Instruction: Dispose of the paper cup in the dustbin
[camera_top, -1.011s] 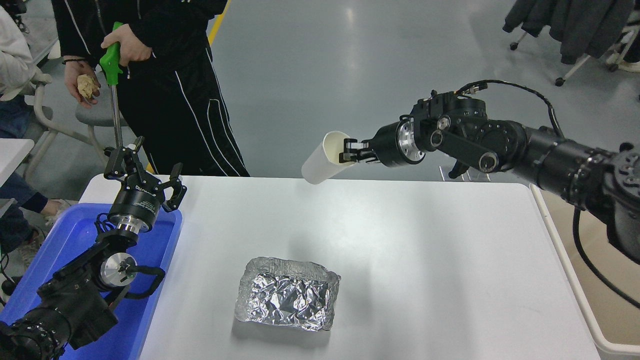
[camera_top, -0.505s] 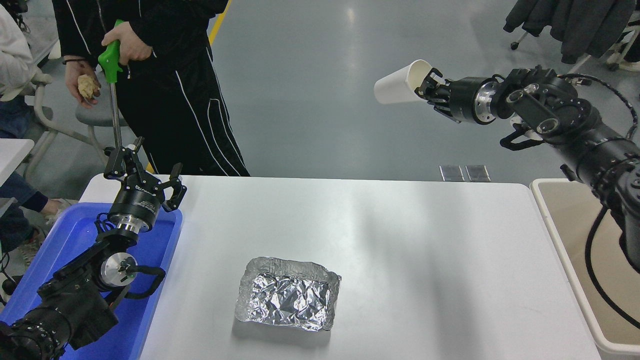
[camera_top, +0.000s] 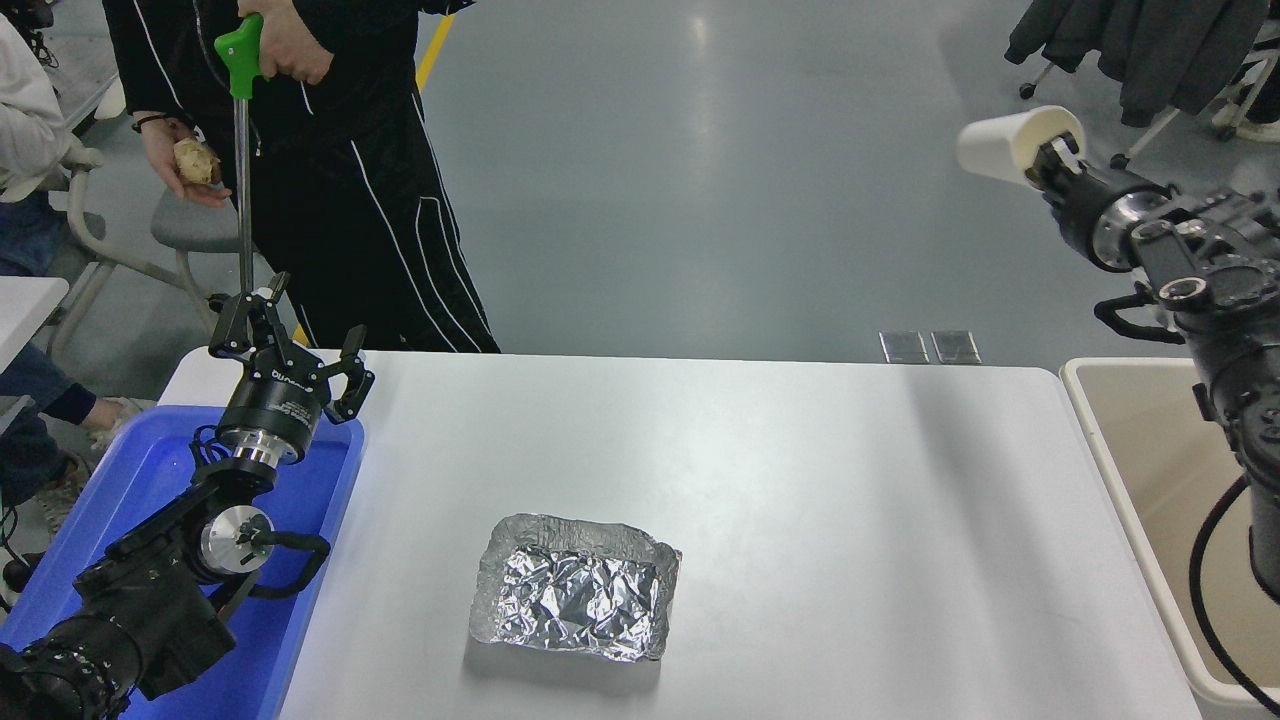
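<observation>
The paper cup (camera_top: 1005, 145) is cream-white and lies on its side, high in the air at the upper right, past the table's far right corner. My right gripper (camera_top: 1050, 158) is shut on its rim, its fingers partly hidden by the cup. The dustbin (camera_top: 1120, 480) is a beige bin with a thick white rim at the right edge, below and nearer than the cup; only its left part shows. My left gripper (camera_top: 300, 350) is open and parked at the lower left above the blue tray.
A crinkled silver foil tray (camera_top: 575, 588) sits on the white table (camera_top: 800, 500) near the front. A blue plastic tray (camera_top: 150, 480) lies at the left. A person in black stands at the far left holding a green-handled grabber (camera_top: 240, 150) and a brownish lump.
My right arm has swung right and upward with the cup, from above the table's far edge to above the bin's far side. The person raised the grabber.
</observation>
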